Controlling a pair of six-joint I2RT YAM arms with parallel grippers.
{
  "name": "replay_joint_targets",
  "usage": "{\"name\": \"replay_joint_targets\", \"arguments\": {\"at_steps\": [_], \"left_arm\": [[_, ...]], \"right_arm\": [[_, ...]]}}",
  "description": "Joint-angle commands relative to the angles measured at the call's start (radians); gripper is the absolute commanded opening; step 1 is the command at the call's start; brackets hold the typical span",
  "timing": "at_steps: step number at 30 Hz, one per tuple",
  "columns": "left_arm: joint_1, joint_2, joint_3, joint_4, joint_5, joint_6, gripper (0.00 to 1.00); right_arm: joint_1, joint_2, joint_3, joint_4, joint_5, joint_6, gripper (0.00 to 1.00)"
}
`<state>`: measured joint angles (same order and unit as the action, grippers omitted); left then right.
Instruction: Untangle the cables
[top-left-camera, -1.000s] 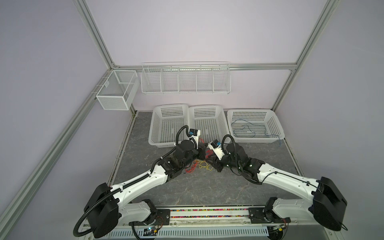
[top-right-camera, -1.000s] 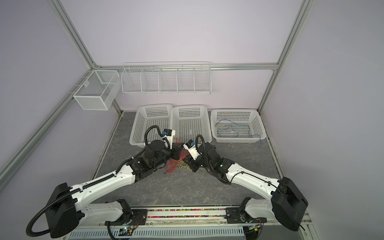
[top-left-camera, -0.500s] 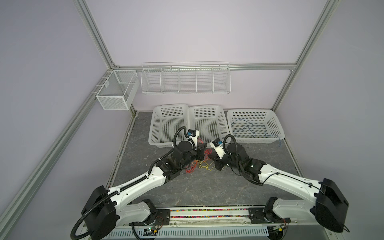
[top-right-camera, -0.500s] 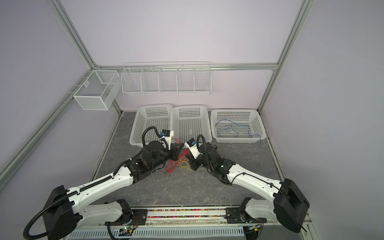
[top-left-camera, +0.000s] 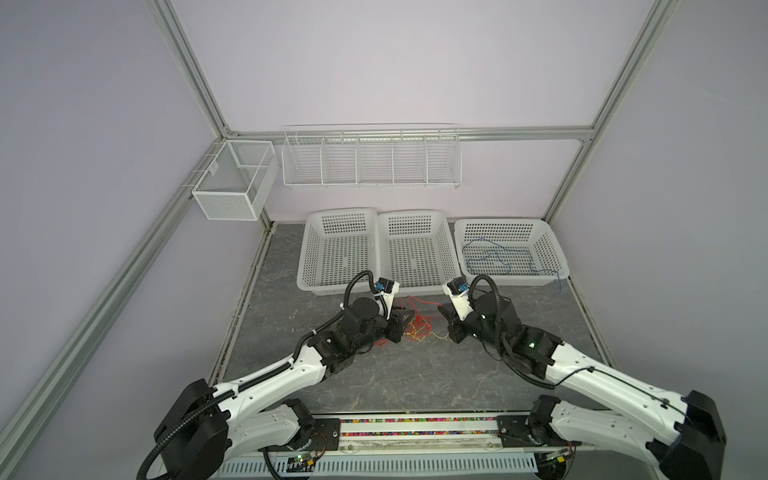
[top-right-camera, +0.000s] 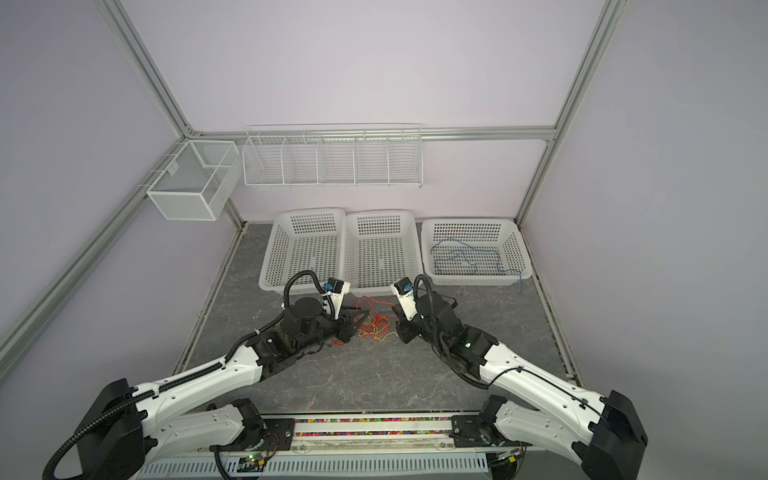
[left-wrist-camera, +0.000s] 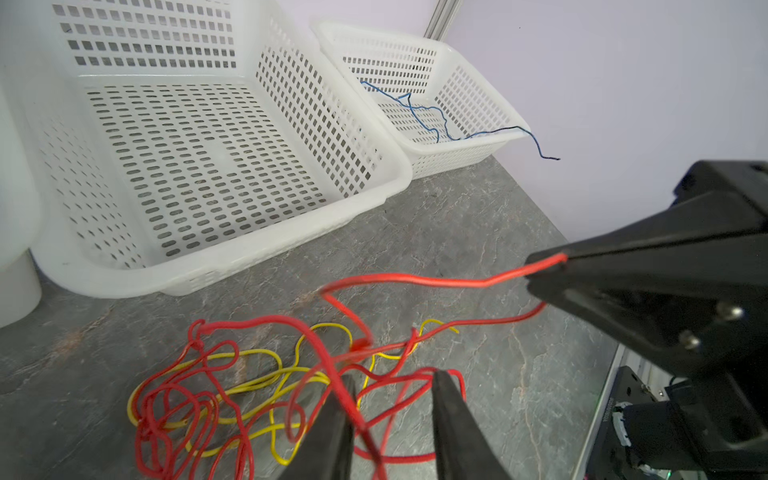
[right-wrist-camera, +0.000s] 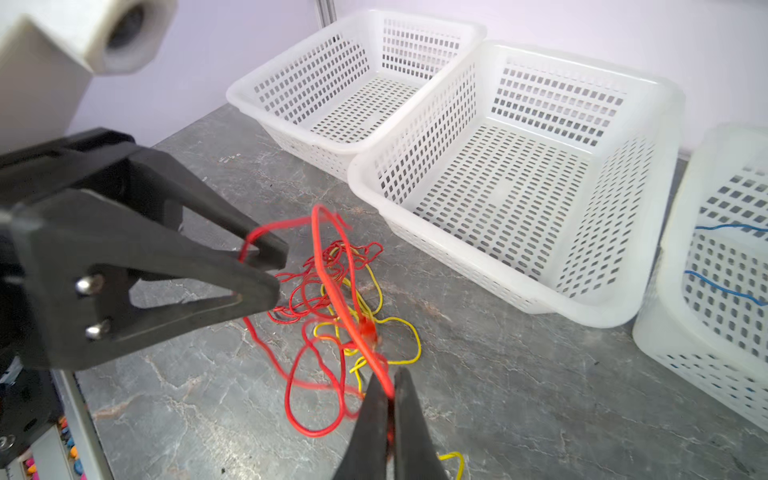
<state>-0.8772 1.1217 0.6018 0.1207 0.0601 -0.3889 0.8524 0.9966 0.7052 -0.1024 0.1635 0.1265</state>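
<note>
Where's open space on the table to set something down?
Bare tabletop lies between the cable tangle and the base rail. Left basket and middle basket are empty. Crowded: the tangle between left gripper and right gripper; right basket holds a blue cable.

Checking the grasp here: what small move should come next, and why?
Probably the right gripper should draw the red cable gently away from the tangle: its jaws are shut on that strand, the left gripper is open, and red loops cross the yellow cable on the table.
</note>
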Motion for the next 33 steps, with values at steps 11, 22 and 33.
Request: {"name": "replay_joint_targets", "arguments": {"at_steps": [11, 22, 33], "left_arm": [[0.003, 0.018, -0.027, 0.001, -0.076, 0.013, 0.00], [0.002, 0.031, -0.039, 0.010, -0.112, 0.013, 0.00], [0.003, 0.011, -0.054, 0.061, -0.058, 0.049, 0.44]], "right_arm": [[-0.004, -0.144, 0.070, -0.106, 0.180, -0.084, 0.06], [-0.003, -0.190, 0.203, -0.053, 0.097, -0.154, 0.06], [-0.003, -0.090, 0.408, -0.034, 0.043, -0.167, 0.06]]}}
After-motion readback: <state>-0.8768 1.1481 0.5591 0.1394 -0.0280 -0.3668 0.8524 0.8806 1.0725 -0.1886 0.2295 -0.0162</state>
